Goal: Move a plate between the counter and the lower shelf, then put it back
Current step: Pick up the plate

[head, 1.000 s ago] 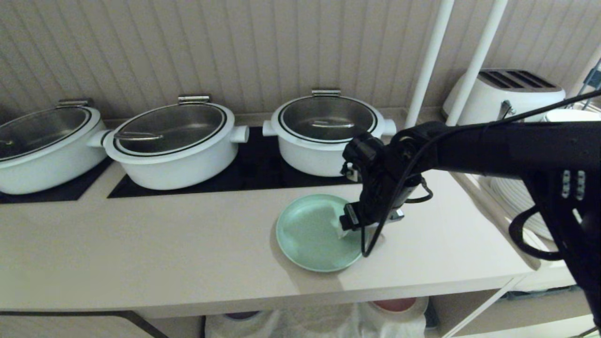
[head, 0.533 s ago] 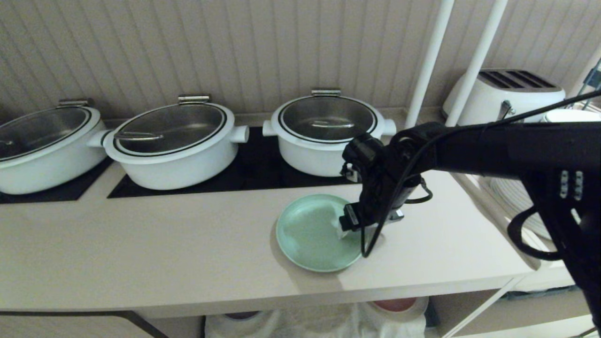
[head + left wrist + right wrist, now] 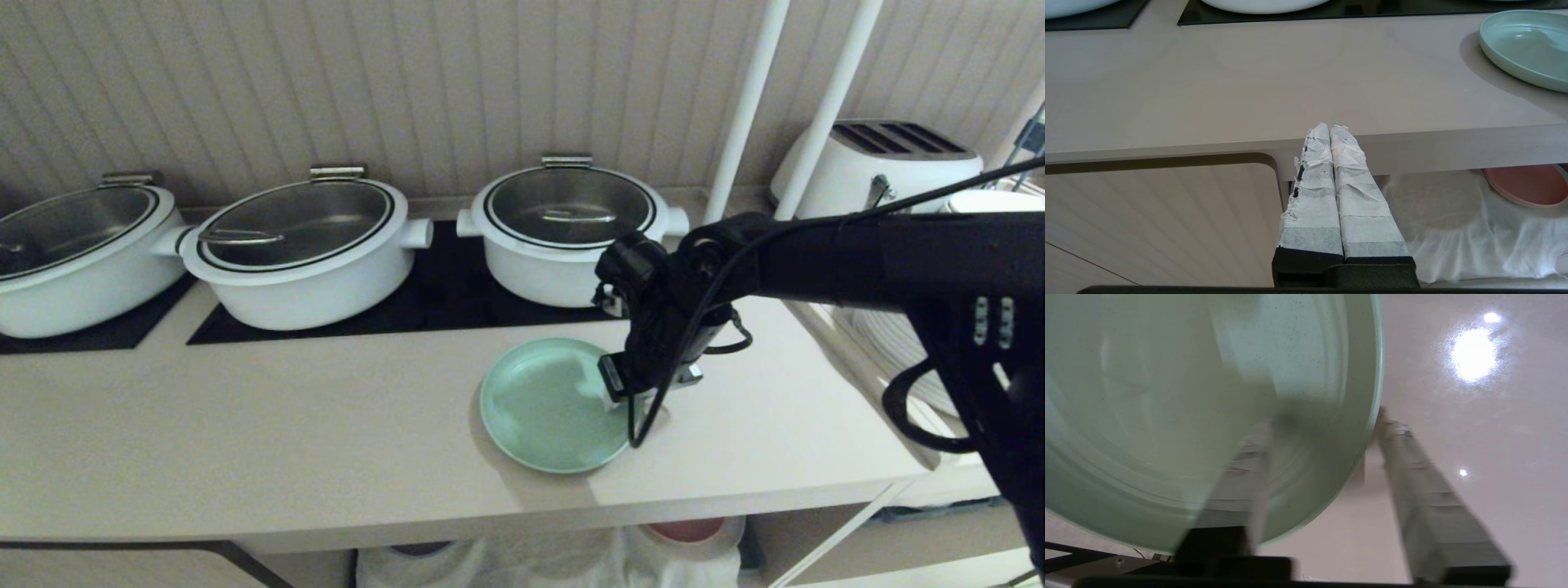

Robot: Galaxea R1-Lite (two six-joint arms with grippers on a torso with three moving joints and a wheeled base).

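A: State the jaw condition of the right gripper (image 3: 622, 392).

B: The jaws straddle the right rim of the plate (image 3: 549, 406). In the right wrist view one finger lies over the plate's inside, the other (image 3: 1412, 473) outside the rim on the counter (image 3: 245, 425). They look partly drawn in; whether they already clamp the rim, I cannot tell.

A: Location of the plate?

B: Flat on the counter, near its front edge, towards the right end, in front of the rightmost white pot (image 3: 567, 229).

A: Recommended procedure for this step?

B: Seat the rim fully between the fingers before lifting. Close firmly, since a pinch on one edge lets the far side sag. Raise clear of the counter, then lower towards the lower shelf (image 3: 1453, 228).

A: The left gripper (image 3: 1331, 130)?

B: Parked below the counter's front edge, fingers pressed together.
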